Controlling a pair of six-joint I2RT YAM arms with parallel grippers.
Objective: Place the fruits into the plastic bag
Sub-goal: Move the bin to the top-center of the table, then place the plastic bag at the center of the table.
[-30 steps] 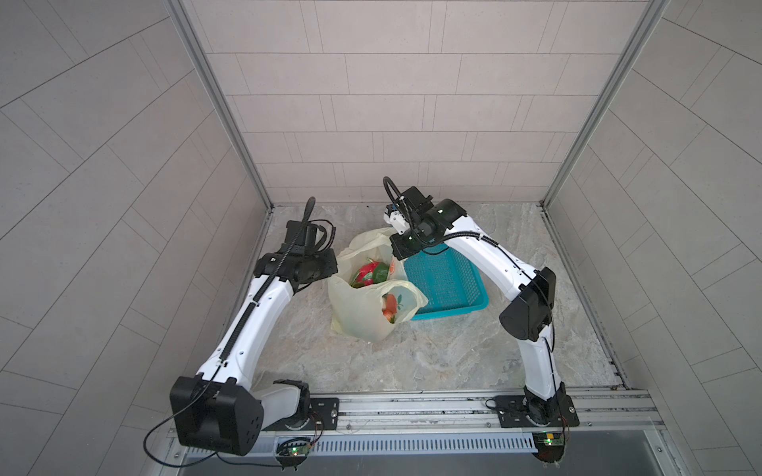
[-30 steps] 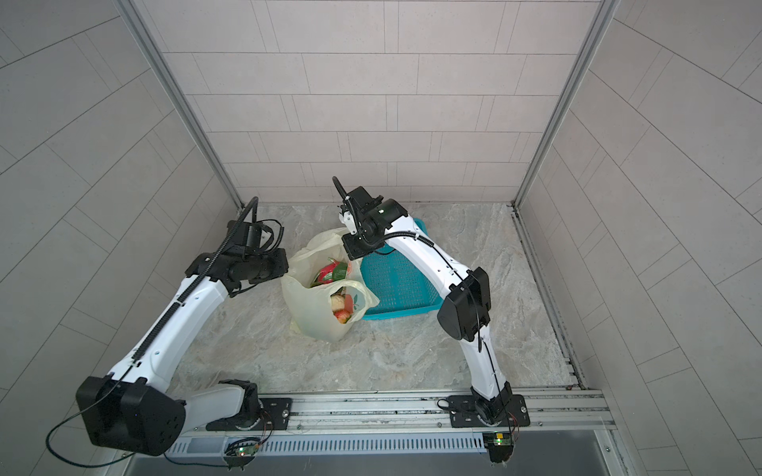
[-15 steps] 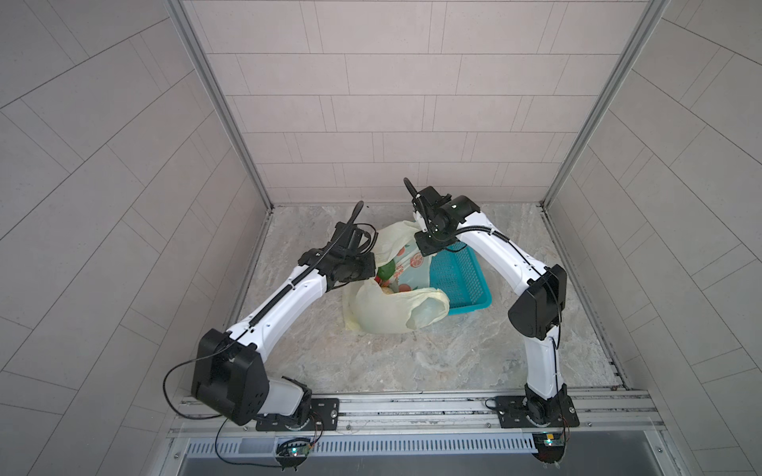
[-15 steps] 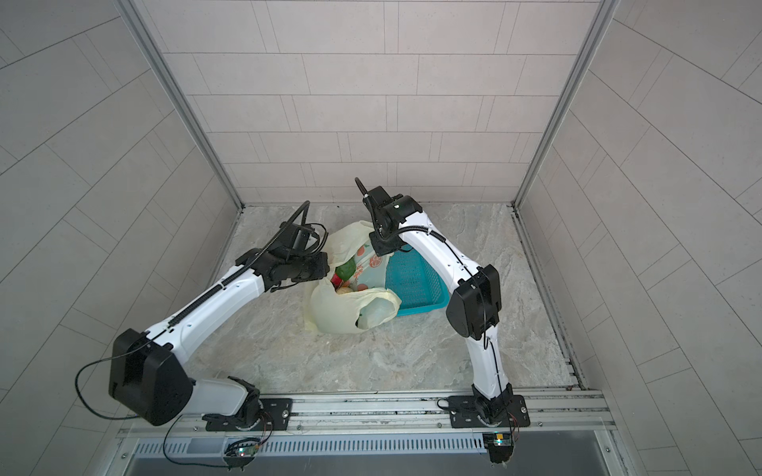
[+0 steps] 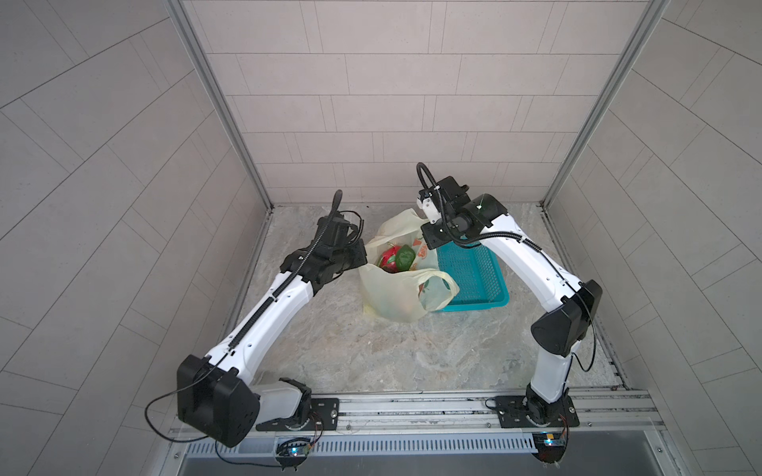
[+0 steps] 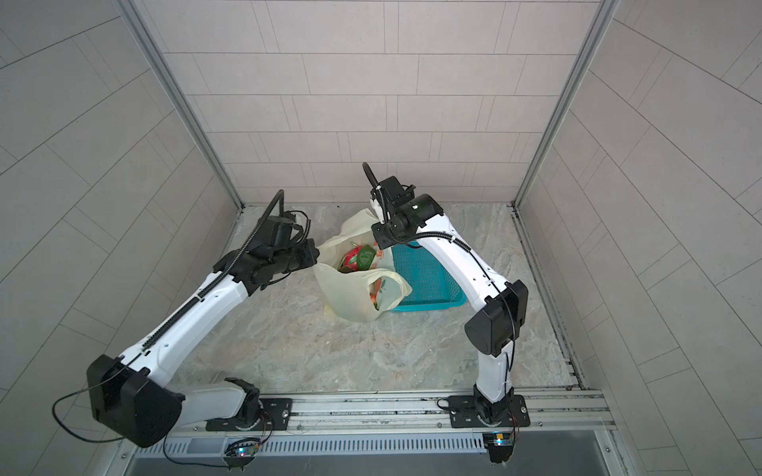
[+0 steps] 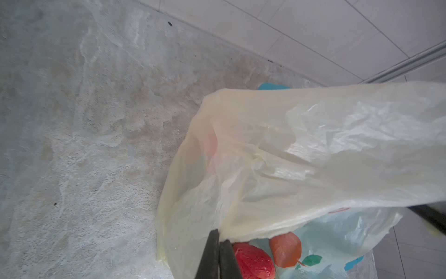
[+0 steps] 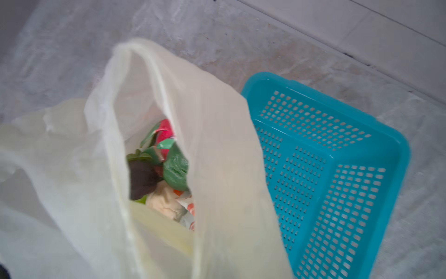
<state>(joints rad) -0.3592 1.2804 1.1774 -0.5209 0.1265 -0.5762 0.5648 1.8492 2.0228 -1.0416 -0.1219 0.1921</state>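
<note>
Left fingers (image 7: 210, 256), pressed together, are pinching the bag (image 5: 391, 296) rim; right fingers, hidden beneath their wrist, are apparently clamping its far handle (image 5: 398, 224). Fruits (image 5: 396, 257) are lying inside, below and between both grips; the basket (image 5: 474, 272) is standing empty.

Grey tiled walls (image 5: 391, 103), marbled stone floor (image 5: 391, 354), alu corner posts (image 5: 222, 105), even light

Teal mesh basket (image 5: 474, 276) on marbled stone surface (image 5: 391, 354); grey tiled walls (image 5: 371, 103) around.
</note>
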